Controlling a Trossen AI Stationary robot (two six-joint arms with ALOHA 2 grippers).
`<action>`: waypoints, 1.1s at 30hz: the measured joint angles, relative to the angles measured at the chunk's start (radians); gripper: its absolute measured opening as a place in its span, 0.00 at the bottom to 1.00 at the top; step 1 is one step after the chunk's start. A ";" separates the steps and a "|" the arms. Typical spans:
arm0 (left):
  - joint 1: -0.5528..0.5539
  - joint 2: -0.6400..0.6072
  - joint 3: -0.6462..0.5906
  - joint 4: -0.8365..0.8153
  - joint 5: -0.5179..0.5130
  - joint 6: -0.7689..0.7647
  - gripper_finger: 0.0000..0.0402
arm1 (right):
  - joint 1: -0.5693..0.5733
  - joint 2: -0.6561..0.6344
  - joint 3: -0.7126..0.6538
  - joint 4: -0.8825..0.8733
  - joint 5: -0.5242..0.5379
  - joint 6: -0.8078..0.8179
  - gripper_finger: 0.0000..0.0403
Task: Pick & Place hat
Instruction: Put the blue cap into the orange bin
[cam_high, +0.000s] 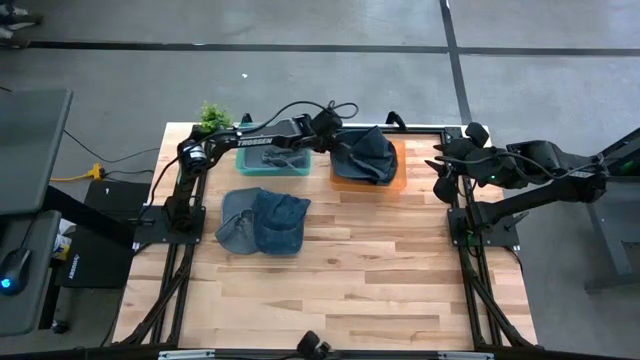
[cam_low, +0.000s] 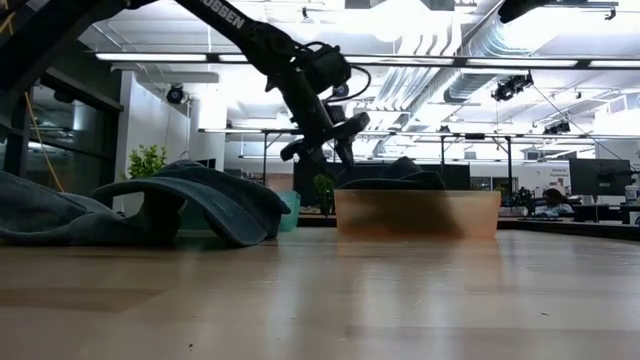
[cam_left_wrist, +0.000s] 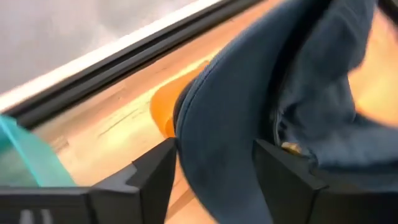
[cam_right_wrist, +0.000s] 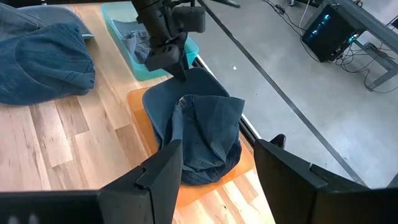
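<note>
Meanwhile left gripper (cam_high: 337, 143) is closing on denim hat (cam_high: 368, 155) over orange tray (cam_high: 390, 186).

You have open wooden table (cam_high: 350, 280) from the centre down to six o'clock. At nine o'clock of centre two dark blue denim hats (cam_high: 263, 220) lie heaped and block a low pass. At twelve o'clock the shallow orange tray (cam_high: 392, 180) is filled by a crumpled denim hat (cam_high: 368, 156), with the left pincer (cam_high: 331, 146) at its edge. Just beside it, at eleven o'clock, stands the teal plastic bin (cam_high: 272, 162). The right pincer (cam_high: 442, 166) hangs at the two o'clock edge.
</note>
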 joint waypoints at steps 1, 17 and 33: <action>-0.003 0.000 0.000 -0.003 -0.003 0.041 0.48 | 0.000 0.000 0.000 0.000 0.000 0.000 0.48; -0.032 0.000 -0.001 0.035 -0.095 0.261 0.03 | 0.000 0.001 0.000 -0.002 0.001 0.011 0.48; -0.052 -0.017 -0.003 0.049 0.080 0.294 0.00 | 0.000 0.001 0.000 -0.038 -0.007 0.019 0.48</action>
